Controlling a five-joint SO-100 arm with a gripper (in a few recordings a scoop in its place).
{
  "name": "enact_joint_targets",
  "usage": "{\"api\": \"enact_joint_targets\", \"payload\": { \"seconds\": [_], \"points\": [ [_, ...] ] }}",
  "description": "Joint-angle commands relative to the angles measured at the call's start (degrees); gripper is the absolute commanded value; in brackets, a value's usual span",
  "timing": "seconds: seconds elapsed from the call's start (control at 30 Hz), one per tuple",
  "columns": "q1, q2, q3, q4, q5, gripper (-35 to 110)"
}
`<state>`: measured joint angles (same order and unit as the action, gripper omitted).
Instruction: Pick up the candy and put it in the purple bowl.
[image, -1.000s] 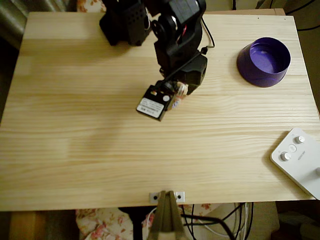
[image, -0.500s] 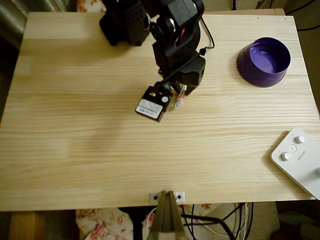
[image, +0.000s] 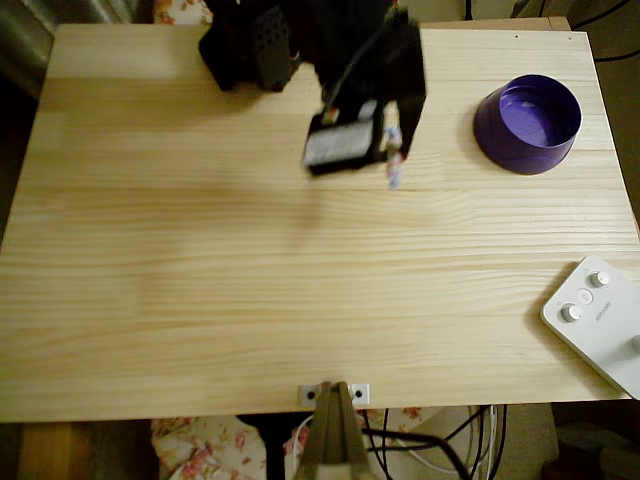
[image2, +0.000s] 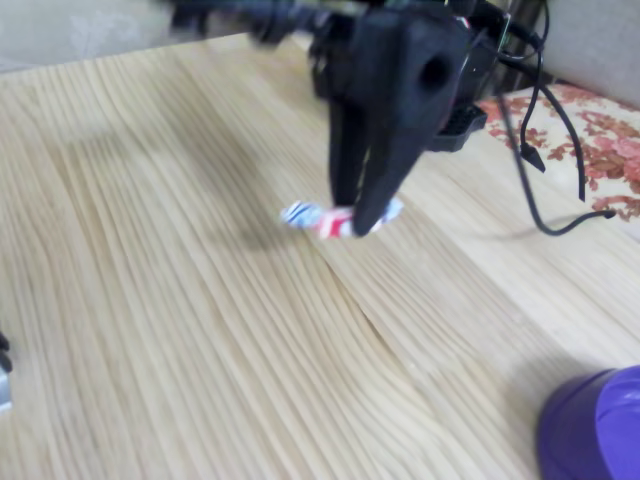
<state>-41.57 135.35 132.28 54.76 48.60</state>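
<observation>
Near the frame's upper middle, the tool (image2: 355, 215) gripped the candy (image2: 318, 219) above the desk (image: 300, 300), left of the purple bowl (image: 527, 123).

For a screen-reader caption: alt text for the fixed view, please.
A black gripper pinches a small striped candy above a pale wooden table. The purple bowl shows at the upper right.

Striped candy (image: 200, 250) between fingers (image: 392, 160), purple bowl (image: 527, 123).
</observation>
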Motion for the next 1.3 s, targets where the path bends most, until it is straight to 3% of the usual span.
{"api": "enact_joint_targets", "payload": {
  "seconds": [0.0,0.1,0.33,0.5,0.67,0.9,1.27],
  "points": [
    [-5.19,9.14,-3.87,0.62,-3.43,0],
    [-11.60,10.28,-5.62,-3.60,-9.05,0],
    [-26.19,6.33,-3.69,-30.06,-29.09,0],
    [-32.61,-1.05,-4.31,-38.76,-34.10,0],
    [-32.52,-13.97,-6.24,-43.15,-27.60,0],
    [-28.39,-26.10,-10.37,-40.61,-15.91,0],
    [-30.41,-32.96,-14.77,-43.51,-17.93,0]
  ]
}}
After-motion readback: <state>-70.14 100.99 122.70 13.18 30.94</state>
